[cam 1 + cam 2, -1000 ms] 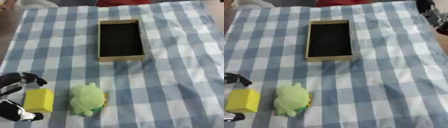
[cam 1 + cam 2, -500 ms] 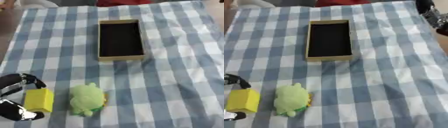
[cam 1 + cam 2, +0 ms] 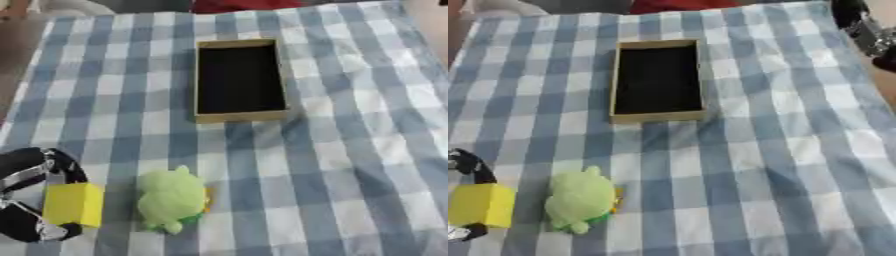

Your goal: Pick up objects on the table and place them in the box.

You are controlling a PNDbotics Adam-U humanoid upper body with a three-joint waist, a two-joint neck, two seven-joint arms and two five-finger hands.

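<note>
You are looking down on a blue-and-white checked tablecloth (image 3: 350, 150) that is covering the whole table. The cardboard box (image 3: 240, 116) (open, dark inside, nothing in it) is lying at about 12 o'clock from the middle of the cloth. The green plush toy (image 3: 171, 199) is sitting at about 7 o'clock, well apart from the box. Your left hand (image 3: 31, 200) is showing at 8 o'clock by the lower left edge, its black fingers curling round a yellow block (image 3: 73, 204) from above and below, so it is grasping the block just beside the plush toy. Your right hand (image 3: 866, 31) is showing only in the right eye view, at 1 o'clock by the upper right corner; you cannot tell how its fingers are standing.
</note>
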